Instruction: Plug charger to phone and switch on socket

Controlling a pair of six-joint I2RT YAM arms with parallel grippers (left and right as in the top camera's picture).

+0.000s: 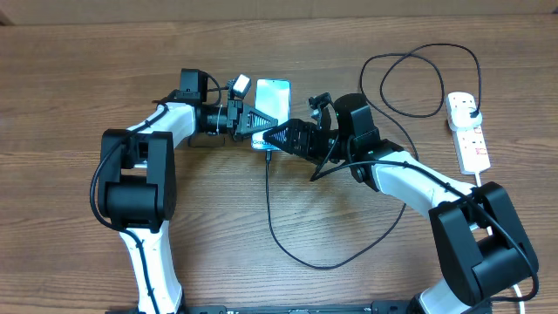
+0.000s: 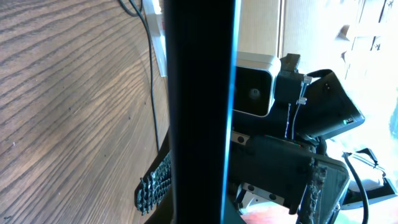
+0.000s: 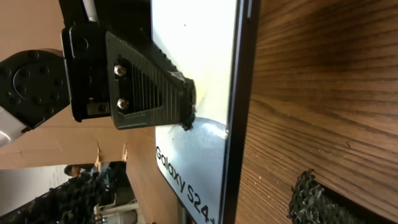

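Black charger (image 1: 268, 201) tip at phone (image 1: 274, 94), just ahead of right claw (image 1: 266, 139).
Left claw (image 1: 263, 120) pinches phone to brace it; right claw spread, gripping nothing.

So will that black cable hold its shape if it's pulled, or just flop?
Probably floppy: the cable lies in loose curves and a loop on the table, so it should trail, not push. Likely light, being so thin. It may snag on the right arm it seems to pass under.
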